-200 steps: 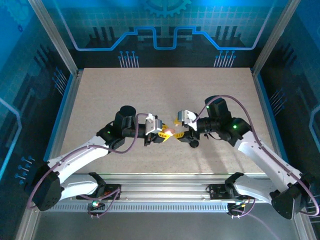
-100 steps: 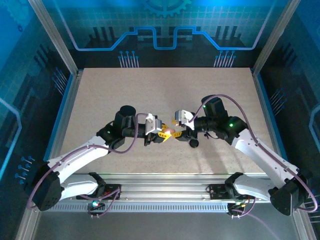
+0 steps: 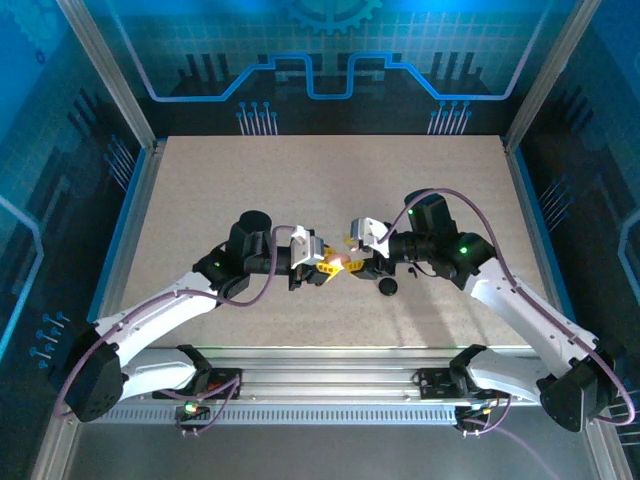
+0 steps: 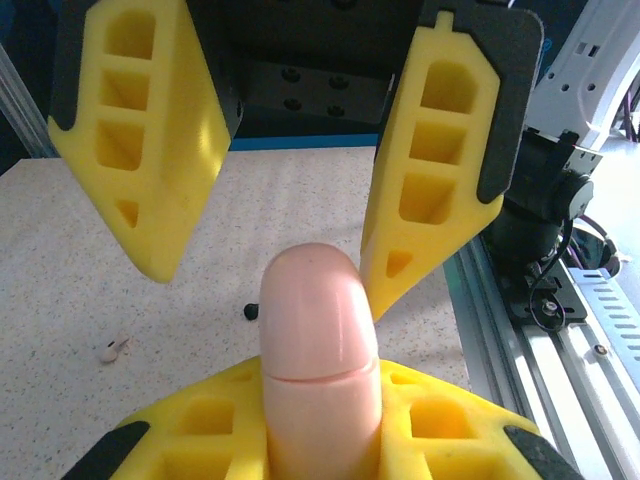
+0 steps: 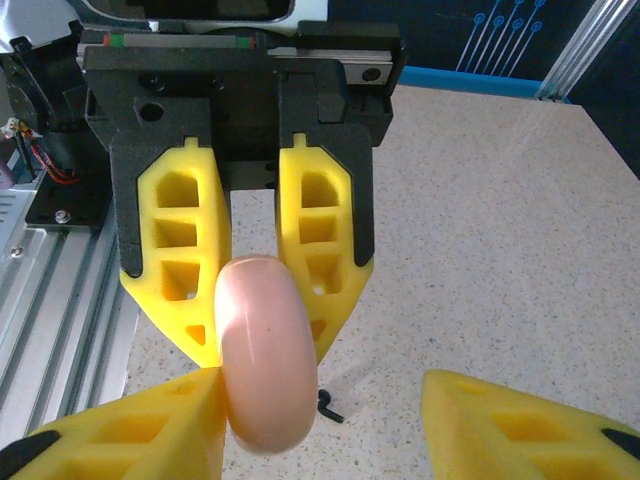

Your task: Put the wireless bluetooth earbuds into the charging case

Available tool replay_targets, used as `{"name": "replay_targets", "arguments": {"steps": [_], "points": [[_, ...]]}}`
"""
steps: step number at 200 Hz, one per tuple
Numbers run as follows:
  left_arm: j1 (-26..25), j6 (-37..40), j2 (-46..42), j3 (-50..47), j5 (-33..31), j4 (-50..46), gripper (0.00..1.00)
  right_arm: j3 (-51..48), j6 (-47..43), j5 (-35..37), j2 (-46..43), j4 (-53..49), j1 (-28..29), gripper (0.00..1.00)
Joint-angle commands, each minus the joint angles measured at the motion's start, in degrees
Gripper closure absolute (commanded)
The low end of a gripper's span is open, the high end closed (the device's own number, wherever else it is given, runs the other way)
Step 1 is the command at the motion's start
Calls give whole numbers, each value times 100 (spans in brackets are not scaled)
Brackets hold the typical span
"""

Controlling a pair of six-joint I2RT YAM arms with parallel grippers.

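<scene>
Overhead, speckled beige table (image 3: 250, 180), aluminium rail (image 3: 330, 385) along its 6 o'clock edge. Left arm (image 3: 170, 300) reaches in from 8 o'clock, right arm (image 3: 520, 300) from 4 o'clock; the wrists meet nose to nose a little toward 6 o'clock of table centre. Left gripper (image 5: 262, 345): yellow fingers closed narrow on the charging case (image 4: 318, 340), one finger pressed to each flank. The case is a pink rounded capsule with a seam across it, held off the table, its domed end pointing at the right gripper (image 4: 265, 290). Right gripper: fingers spread wide, one either side of the case's dome. In the right wrist view the 9 o'clock finger (image 5: 120, 430) touches or overlaps the case edge, cannot tell which; the 3 o'clock finger stands well apart from it. Round black thing (image 3: 387, 287) at 5 o'clock of the right gripper; cannot tell whether it lies on the table or belongs to the arm. On the table, in the left wrist view, a pale earbud (image 4: 112, 348) with a short stem lies at 8 o'clock of the case's dome, well apart from it. Small black piece (image 4: 252, 311) lies on the table just at 9 o'clock of the dome; too small to identify.
</scene>
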Motion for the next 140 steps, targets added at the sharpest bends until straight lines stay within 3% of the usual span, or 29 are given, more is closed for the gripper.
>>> {"name": "replay_targets", "arguments": {"steps": [1, 84, 140], "points": [[-55, 45, -34, 68, 426, -170, 83, 61, 122, 465, -156, 533, -243, 47], [-52, -14, -45, 68, 444, -77, 83, -31, 223, 518, -194, 634, -266, 47], [-57, -349, -68, -171, 339, 590, 83, -90, 289, 277, -271, 668, -292, 47]]}}
